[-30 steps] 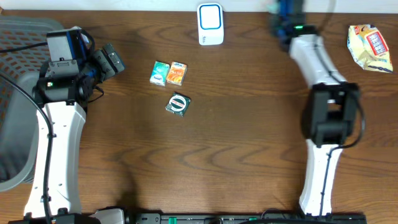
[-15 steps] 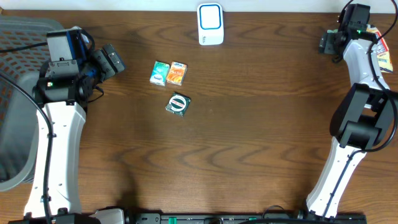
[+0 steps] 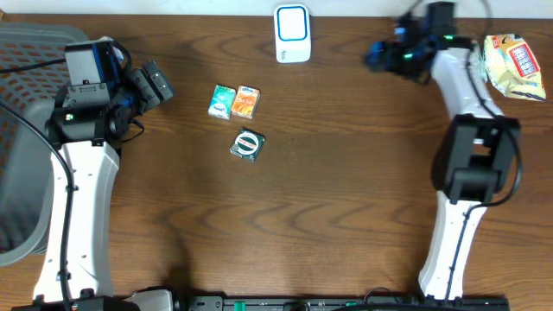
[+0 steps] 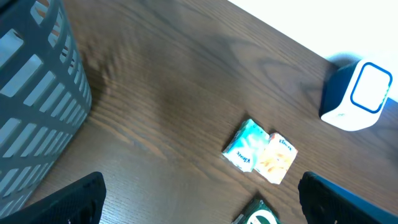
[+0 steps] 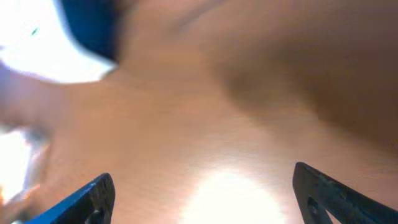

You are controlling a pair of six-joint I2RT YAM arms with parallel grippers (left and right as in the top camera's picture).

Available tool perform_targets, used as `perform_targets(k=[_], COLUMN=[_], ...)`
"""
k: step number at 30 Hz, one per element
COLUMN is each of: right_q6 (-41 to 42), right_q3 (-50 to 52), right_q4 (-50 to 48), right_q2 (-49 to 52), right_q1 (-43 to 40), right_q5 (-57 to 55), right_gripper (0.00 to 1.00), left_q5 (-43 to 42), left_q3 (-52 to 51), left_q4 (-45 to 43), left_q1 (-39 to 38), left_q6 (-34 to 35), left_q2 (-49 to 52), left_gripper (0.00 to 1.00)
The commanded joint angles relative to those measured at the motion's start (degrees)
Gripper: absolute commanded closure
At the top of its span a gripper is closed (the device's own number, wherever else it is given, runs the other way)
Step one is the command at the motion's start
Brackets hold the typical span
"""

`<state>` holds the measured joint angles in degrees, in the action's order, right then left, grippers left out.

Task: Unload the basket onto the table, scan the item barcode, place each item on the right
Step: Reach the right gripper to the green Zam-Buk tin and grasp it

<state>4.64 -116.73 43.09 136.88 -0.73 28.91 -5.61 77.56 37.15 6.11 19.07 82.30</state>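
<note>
Dark wooden surface [image 3: 346,199] is carrying a white-and-blue box scanner [image 3: 292,33]; a small teal packet [image 3: 222,101], orange packet [image 3: 246,101] and dark-green packet [image 3: 248,144] are lying nearby. Left hand [image 3: 160,84] and right hand [image 5: 202,193] are gaping wide, holding nothing. Gripping one packet by its edges should be keeping its barcode exposed toward the scanner.

A grey plastic basket [image 3: 26,56] with slotted walls stands at the left edge of the dark brown wooden table [image 3: 328,199]. From the left wrist, the basket's upright slots fill the left side, with grained tabletop just beside them.
</note>
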Motion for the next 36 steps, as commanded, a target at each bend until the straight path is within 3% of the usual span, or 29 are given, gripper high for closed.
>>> perform_targets(k=[1,5,9,13,15,21,29,32,36], right_q6=[0.6,0.4,0.4,0.5,1.2,2.1,-11.8,-19.0,-22.6], right_q3=[-0.6,-0.5,-0.5,-0.5,-0.5,-0.5,-0.5,-0.5,-0.4], right_q4=[4.3,6.6,7.2,10.1,11.7,13.3,13.7,15.6,17.6], right_q2=[-2.1,-2.1,-2.1,-2.1,-2.1,-2.1,-2.1,-2.1,-2.1], right_q1=[6.1,12.5,19.0,24.9,27.3,33.3,40.4,41.9,42.4], right_q5=[10.2,8.5,6.9,1.2,-1.2,-4.0,-17.0,-19.1,-20.4], right_gripper=[0.16,0.16,0.07,0.07,0.01,0.01,0.01,0.01,0.01], left_q5=[0.8,0.8,0.8,0.8,0.8,0.8,0.8,0.8,0.8], left_q3=[0.2,0.2,0.2,0.2,0.2,0.2,0.2,0.2,0.2], left_q4=[0.1,0.1,0.2,0.1,0.1,0.1,0.1,0.1,0.1], left_q1=[0.1,0.1,0.1,0.1,0.1,0.1,0.1,0.1,0.1], left_q6=[-0.2,-0.2,-0.2,-0.2,-0.2,-0.2,-0.2,-0.2,-0.2], left_q2=[0.0,0.0,0.0,0.0,0.0,0.0,0.0,0.0,0.0], left_gripper=[0.03,0.03,0.02,0.02,0.02,0.02,0.02,0.02,0.02])
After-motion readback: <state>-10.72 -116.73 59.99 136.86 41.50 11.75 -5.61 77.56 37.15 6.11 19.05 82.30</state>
